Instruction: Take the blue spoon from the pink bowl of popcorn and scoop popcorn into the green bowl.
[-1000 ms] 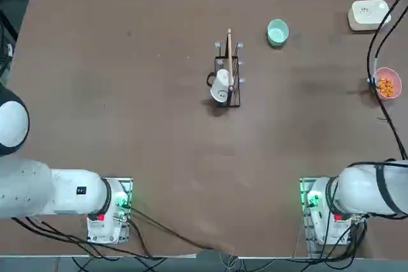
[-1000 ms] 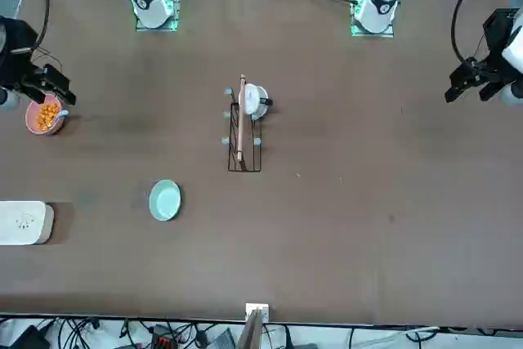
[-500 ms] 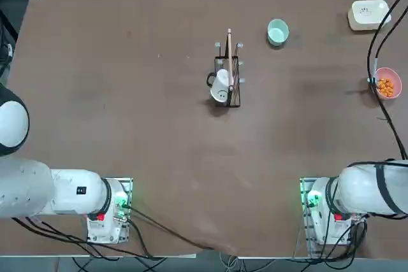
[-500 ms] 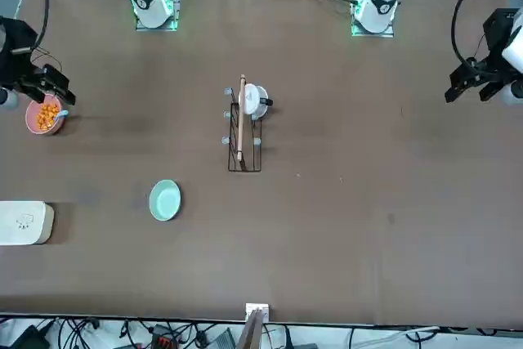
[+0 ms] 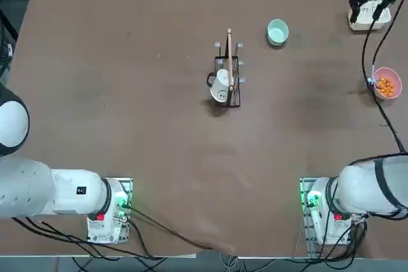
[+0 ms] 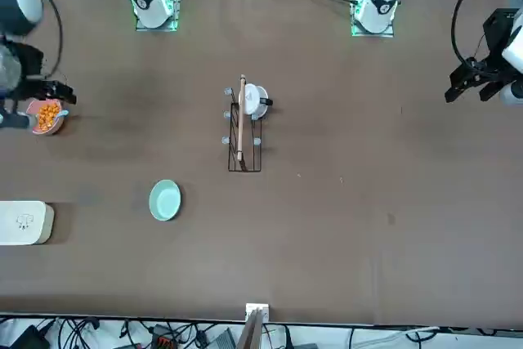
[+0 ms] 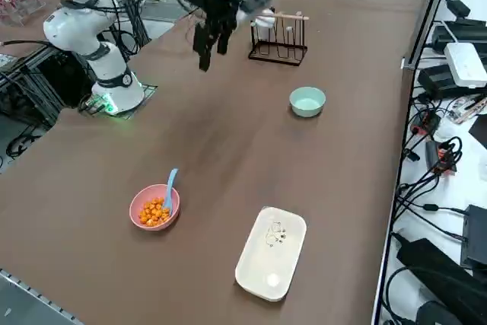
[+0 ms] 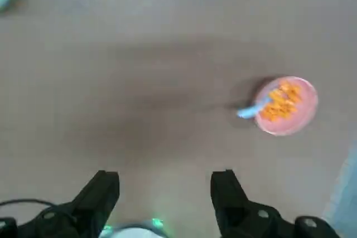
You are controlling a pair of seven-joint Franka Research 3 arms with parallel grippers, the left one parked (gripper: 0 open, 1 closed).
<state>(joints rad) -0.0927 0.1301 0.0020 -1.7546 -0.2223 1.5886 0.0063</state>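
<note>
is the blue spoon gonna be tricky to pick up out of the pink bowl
Probably fiddly: the blue spoon looks thin and light, so it may slip or pivot. It leans on the pink bowl rim, which may shift. The open right gripper hangs high above.

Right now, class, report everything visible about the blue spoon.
The blue spoon is thin, light blue and looks like plastic. It stands tilted in the pink bowl, its lower end among the popcorn, its slim handle leaning on the rim and sticking out past it. Nothing grips it: the right hand hangs open, high above the table, well away.
</note>
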